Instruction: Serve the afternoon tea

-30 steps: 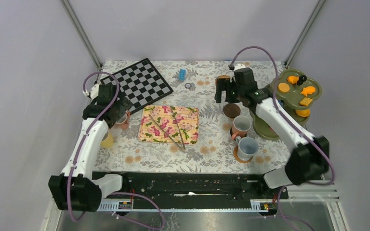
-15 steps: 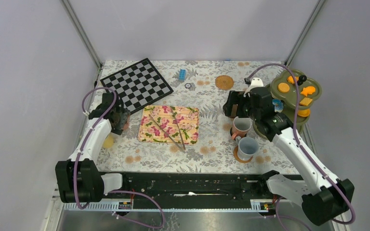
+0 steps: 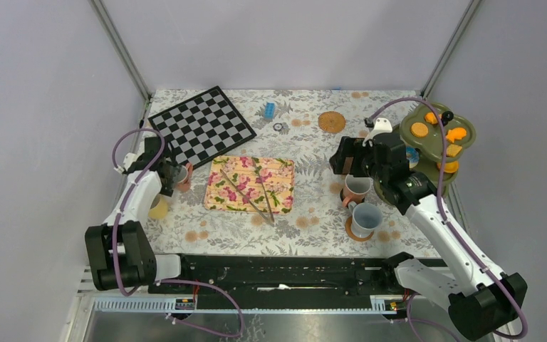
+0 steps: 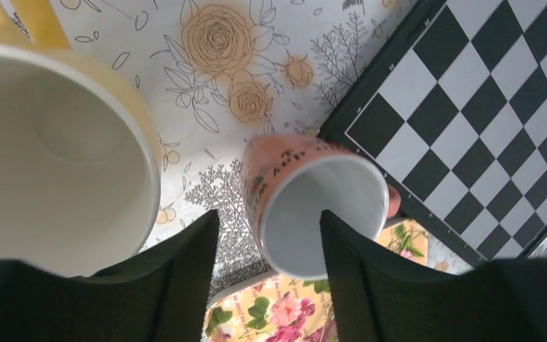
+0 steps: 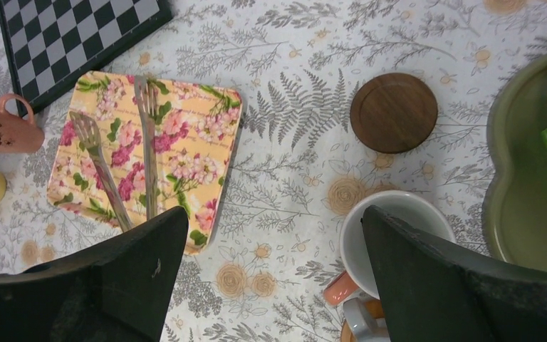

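Observation:
A pink mug (image 4: 313, 206) stands beside the chessboard, with a yellow mug (image 4: 50, 157) close on its left. My left gripper (image 4: 269, 217) is open over the pink mug's rim, one finger inside the cup and the other outside its left wall, a small gap showing. My right gripper (image 5: 274, 214) hangs open above the tablecloth with nothing in it. Its right finger overlaps another pink mug. A grey-blue mug (image 3: 365, 217) sits on a coaster. A dark round coaster (image 5: 393, 112) lies bare. Orange pastries (image 3: 419, 129) rest on the green tiered stand (image 3: 438, 146).
The floral mat (image 3: 251, 184) with metal tongs (image 3: 246, 192) lies mid-table. A chessboard (image 3: 203, 125) is at the back left, with a small blue object (image 3: 269, 109) and a wicker coaster (image 3: 332, 121) to its right. Grey walls close in both sides.
My left gripper has come down around the pink mug's rim and its jaws have narrowed. My right arm pulled back from the wicker coaster towards the mugs, staying open.

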Motion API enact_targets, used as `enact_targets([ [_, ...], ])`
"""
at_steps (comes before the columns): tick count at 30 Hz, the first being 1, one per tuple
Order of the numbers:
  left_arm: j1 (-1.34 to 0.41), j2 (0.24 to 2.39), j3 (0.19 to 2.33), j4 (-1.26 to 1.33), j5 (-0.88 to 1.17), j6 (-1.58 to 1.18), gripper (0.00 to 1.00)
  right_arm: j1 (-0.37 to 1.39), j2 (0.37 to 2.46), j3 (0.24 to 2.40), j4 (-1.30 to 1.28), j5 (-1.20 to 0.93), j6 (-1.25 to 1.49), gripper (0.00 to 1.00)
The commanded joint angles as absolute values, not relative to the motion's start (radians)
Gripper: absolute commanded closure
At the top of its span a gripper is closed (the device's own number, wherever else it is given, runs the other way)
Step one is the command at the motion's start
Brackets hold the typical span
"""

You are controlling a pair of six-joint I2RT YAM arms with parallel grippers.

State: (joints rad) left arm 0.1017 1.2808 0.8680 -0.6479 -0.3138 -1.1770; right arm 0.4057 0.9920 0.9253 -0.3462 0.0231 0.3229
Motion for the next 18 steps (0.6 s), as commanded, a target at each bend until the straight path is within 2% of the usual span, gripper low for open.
enact_targets([
  [1, 0.145, 1.324, 0.861, -0.570, -0.262, -1.134, 0.46, 0.405, 1.006, 0.920, -0.316, -0.035, 0.346, 0.00],
  [4, 0.148, 1.352, 0.860, -0.555, -0.232, -1.120, 0.56, 0.406, 1.015, 0.923, -0.312, -0.087, 0.318, 0.01],
  [9, 0.148, 1.362, 0.865, -0.544, -0.222, -1.074, 0.80, 0.405, 1.014, 0.904, -0.282, -0.151, 0.284, 0.02],
  [12, 0.148, 1.358, 0.861, -0.548, -0.219, -1.034, 0.88, 0.405, 1.035, 0.904, -0.274, -0.207, 0.254, 0.02],
  [14, 0.149, 1.359, 0.870, -0.568, -0.227, -0.996, 0.99, 0.406, 1.055, 0.904, -0.266, -0.231, 0.245, 0.02],
  [18, 0.148, 1.318, 0.884, -0.599, -0.235, -0.937, 1.00, 0.450, 1.096, 0.918, -0.259, -0.242, 0.196, 0.02],
])
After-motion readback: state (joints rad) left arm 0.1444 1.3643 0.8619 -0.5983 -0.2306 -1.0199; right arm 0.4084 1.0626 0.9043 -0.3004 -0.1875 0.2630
